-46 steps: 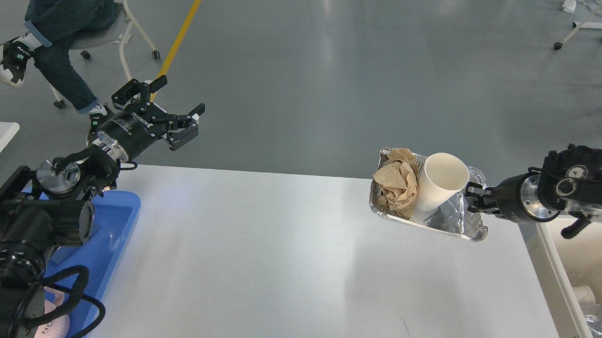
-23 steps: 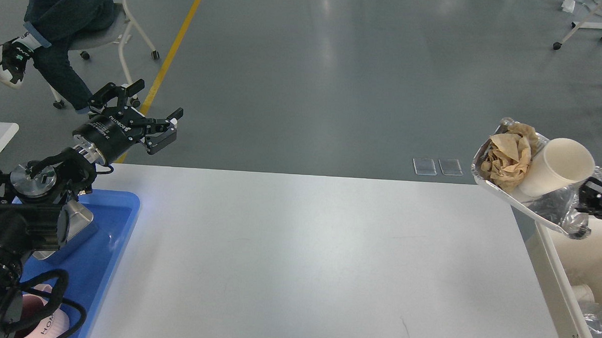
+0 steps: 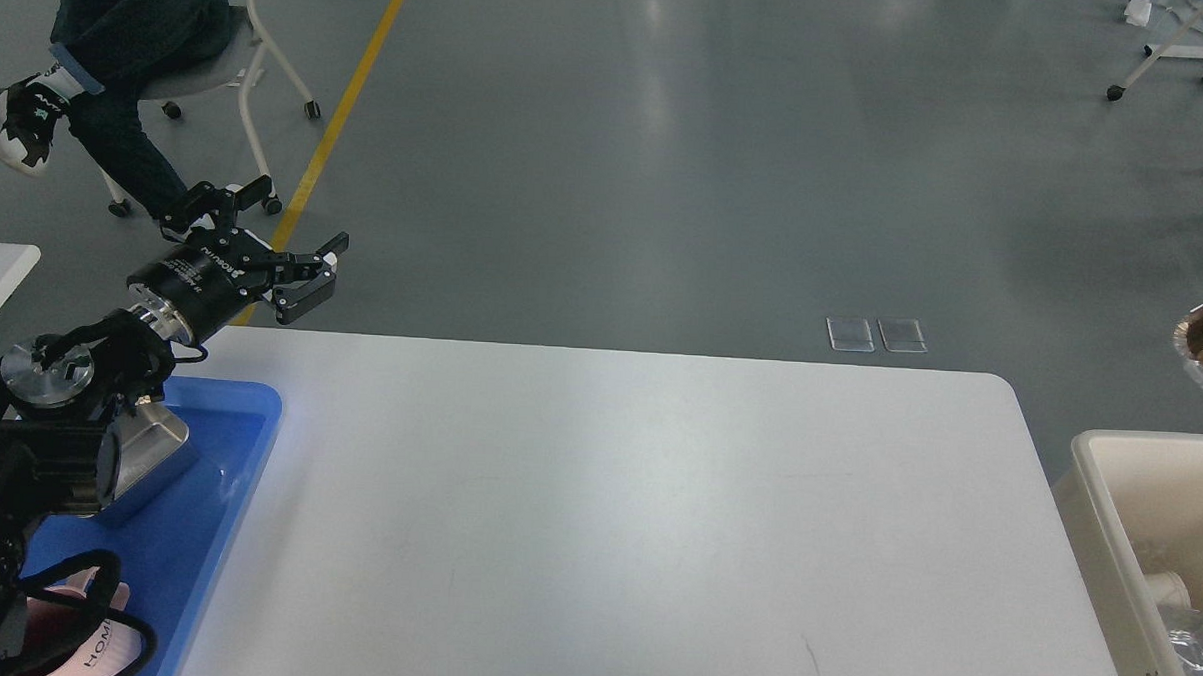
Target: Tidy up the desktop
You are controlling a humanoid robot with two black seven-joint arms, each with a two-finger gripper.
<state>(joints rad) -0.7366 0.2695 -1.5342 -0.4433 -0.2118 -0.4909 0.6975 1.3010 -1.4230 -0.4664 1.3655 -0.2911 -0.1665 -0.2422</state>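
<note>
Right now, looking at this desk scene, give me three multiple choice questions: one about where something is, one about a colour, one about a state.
1. Where is the blue tray?
A. the table's left edge
B. the table's middle
C. on the floor

2. What colour is the floor line?
A. red
B. yellow
C. white

3. How is the left pincer?
A. shut on a cup
B. open, holding nothing
C. resting in the bin

Key: 1 A, it lies beside my left arm; 2 B, a yellow stripe crosses the grey floor; 3 B, its fingers are spread apart above the table's far edge.

Tray [image 3: 243, 436] on table [image 3: 605, 518] left, bin [image 3: 1116, 496] off its right edge
</note>
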